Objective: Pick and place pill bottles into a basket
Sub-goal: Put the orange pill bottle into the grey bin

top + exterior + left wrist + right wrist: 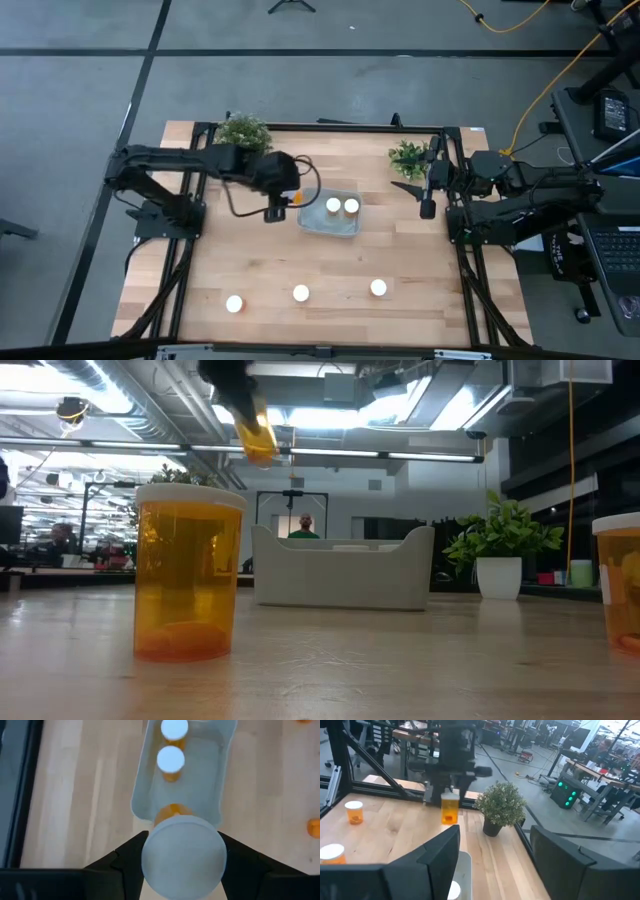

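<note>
Left tool [293, 197] clamped on pill bottle [181, 851], held in air just beside basket [312, 225] end wall. Bottle tilted, base swung out toward basket, white cap toward wrist. Ahead of tool, inside basket: two bottles [342, 206] standing side by side, caps up. Three more bottles [301, 293] stand in row on bench [420, 270], well apart from tool. Right tool [427, 208] waits with fingers apart near potted plant [408, 157].

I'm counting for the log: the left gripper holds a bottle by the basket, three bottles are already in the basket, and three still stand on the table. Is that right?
Not quite: the basket holds two bottles, not three, as the high view shows. The rest stands: the left gripper holds a bottle by the basket, and three bottles stand on the table.
</note>
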Controlling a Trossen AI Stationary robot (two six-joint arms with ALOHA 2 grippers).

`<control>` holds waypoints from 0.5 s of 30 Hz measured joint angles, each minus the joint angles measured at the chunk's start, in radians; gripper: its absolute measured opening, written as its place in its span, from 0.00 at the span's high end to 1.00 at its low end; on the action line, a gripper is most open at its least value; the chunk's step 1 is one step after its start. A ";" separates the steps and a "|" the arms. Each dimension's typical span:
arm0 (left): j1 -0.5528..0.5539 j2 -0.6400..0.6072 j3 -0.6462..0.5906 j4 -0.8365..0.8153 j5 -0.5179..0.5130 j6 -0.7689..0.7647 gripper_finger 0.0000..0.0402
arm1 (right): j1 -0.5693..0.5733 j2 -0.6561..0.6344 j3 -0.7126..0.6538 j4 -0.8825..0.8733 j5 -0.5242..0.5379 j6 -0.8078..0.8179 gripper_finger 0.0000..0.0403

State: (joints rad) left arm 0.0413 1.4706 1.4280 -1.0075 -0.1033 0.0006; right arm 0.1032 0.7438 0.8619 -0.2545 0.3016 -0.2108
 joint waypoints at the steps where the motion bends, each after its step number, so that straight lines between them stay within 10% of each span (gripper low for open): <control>1: 0.013 0.020 0.013 0.003 0.012 0.024 0.51 | 0.000 0.000 0.000 -0.003 0.000 0.000 0.39; 15: 0.074 0.241 0.115 -0.006 0.098 0.244 0.51 | 0.000 0.001 0.000 -0.003 0.000 0.000 0.39</control>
State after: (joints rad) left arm 0.1150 1.7111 1.5425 -1.0131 -0.0056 0.2445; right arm 0.1032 0.7444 0.8619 -0.2577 0.3016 -0.2104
